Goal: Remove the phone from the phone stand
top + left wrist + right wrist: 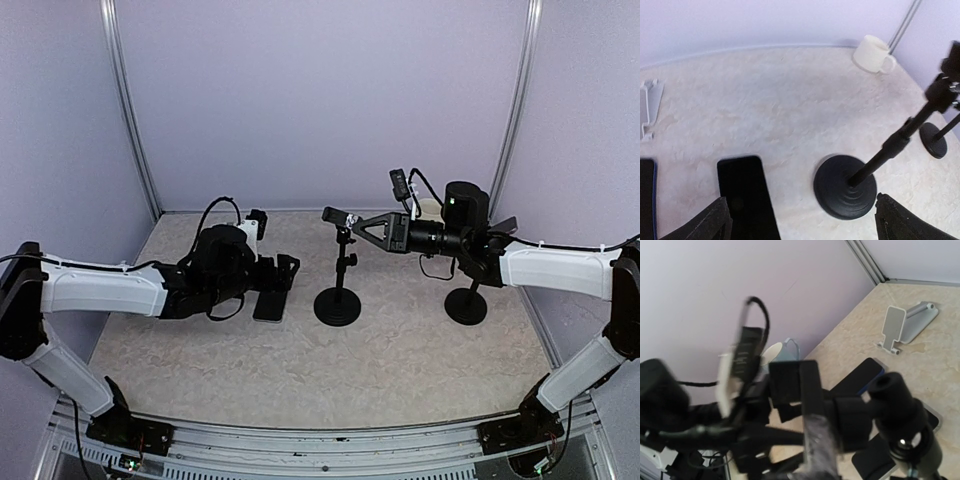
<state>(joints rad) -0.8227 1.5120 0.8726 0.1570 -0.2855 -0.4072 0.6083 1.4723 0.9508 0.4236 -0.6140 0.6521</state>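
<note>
Already off stand (846, 186), phone (745, 195) flat on table (400, 350), beneath spread left hand (291, 273).

A white mug (874, 54) is sitting upright in the surface's (790, 100) far right corner; a grey folding bracket (895, 325) is resting toward the back left.

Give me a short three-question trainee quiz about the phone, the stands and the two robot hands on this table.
1. True or false: the black rectangular phone is clamped in the black round-base metal stand.
2. Fill in: the left hand hangs over that phone with its jaws ____.
3. Which hand is nearest the stand's top clamp? A) left hand B) right hand C) neither, both are parked at the arm bases
Key: 1 false, it lies flat on the beige stone-patterned table; 2 open; 3 B.
</note>
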